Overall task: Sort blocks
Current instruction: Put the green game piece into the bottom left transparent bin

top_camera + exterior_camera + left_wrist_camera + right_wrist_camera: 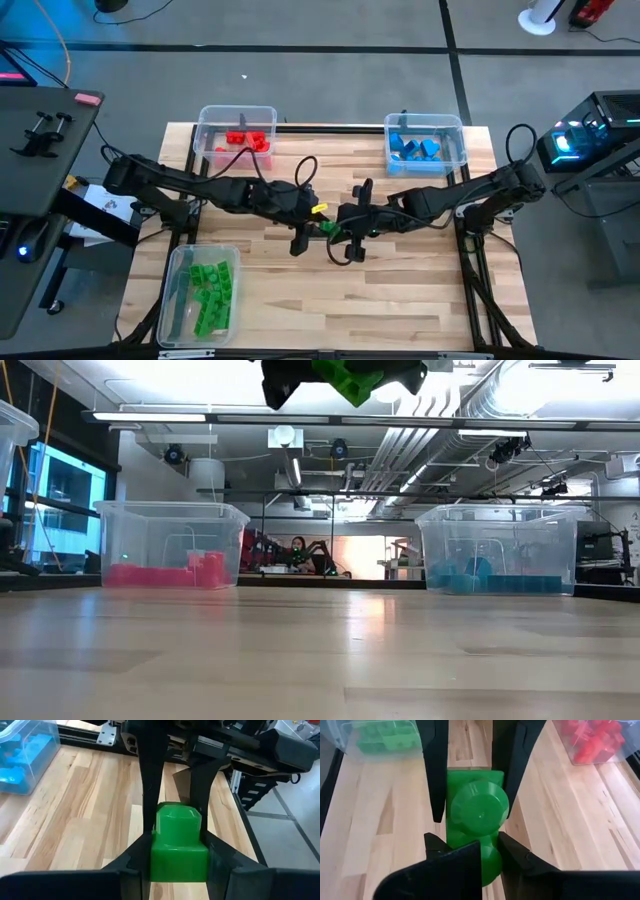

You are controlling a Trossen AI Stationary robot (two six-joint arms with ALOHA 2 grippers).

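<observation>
a green block (pixel 328 229) is held above the middle of the table (pixel 400 290), clear of the wood, and is clamped from opposite sides by both grippers. the left gripper (pixel 175 857) is closed on one end of it; the right gripper (pixel 466 845) is closed on the other. red blocks (pixel 243 140) are contained in the bin at the far left corner, blue blocks (pixel 414 148) in the bin at the far right corner, and green blocks (pixel 211 292) in the bin at the near left corner.
</observation>
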